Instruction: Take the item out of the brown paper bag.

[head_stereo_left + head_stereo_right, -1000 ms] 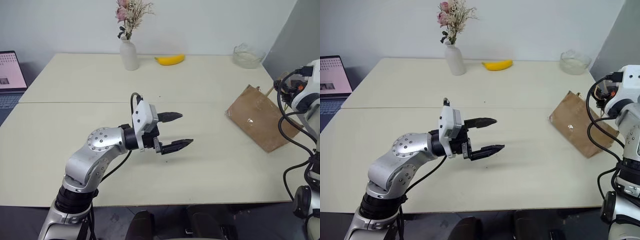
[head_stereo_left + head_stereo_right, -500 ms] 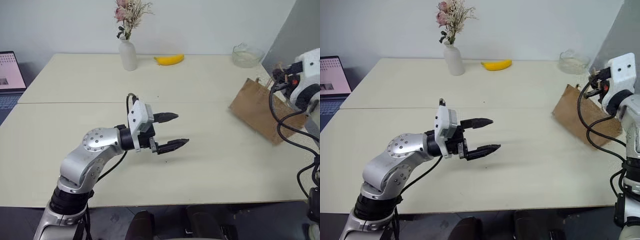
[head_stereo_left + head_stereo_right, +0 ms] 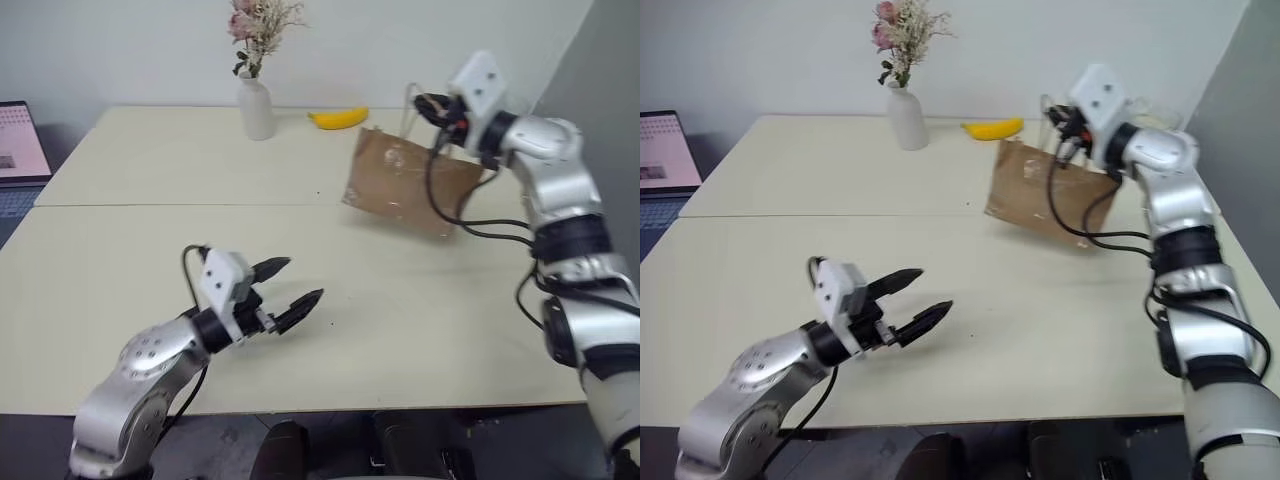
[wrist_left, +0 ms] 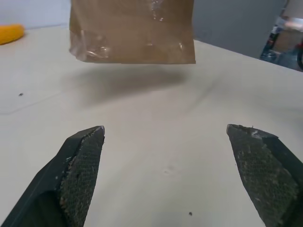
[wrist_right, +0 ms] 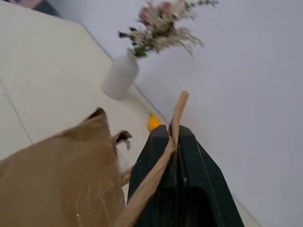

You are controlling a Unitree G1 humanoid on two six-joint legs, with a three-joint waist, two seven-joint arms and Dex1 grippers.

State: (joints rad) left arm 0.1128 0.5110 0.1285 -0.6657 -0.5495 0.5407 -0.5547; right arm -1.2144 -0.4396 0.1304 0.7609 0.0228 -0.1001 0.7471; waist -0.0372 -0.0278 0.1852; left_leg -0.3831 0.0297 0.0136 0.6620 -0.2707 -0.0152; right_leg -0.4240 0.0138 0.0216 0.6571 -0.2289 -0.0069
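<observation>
The right claw [image 3: 432, 107] is clenched on a thin tan handle [image 5: 163, 156] of the brown paper bag [image 3: 405, 180]. It holds the bag up in the air, over the far right part of the surface [image 3: 150, 260]. The bag hangs by that handle and tilts. I think it is lifted like this so the other arm can get at it, or so the thing inside can slide out.

The left claw [image 3: 290, 288] is released, with its two fingers spread wide and nothing between them. It sits low and near, on the left, well apart from the bag, and it points toward the bag. That looks like it is getting ready to help.

The item to take out is hidden, so it is most likely still inside the bag.

The left wrist view shows the bag's bottom edge floating clear above the surface, with a shadow under it. The right wrist view shows up close how the handle is pinched between the shut black fingers, and the torn top edge of the bag.

A white vase [image 3: 257, 108] with flowers and a banana [image 3: 338, 119] sit at the far side.
</observation>
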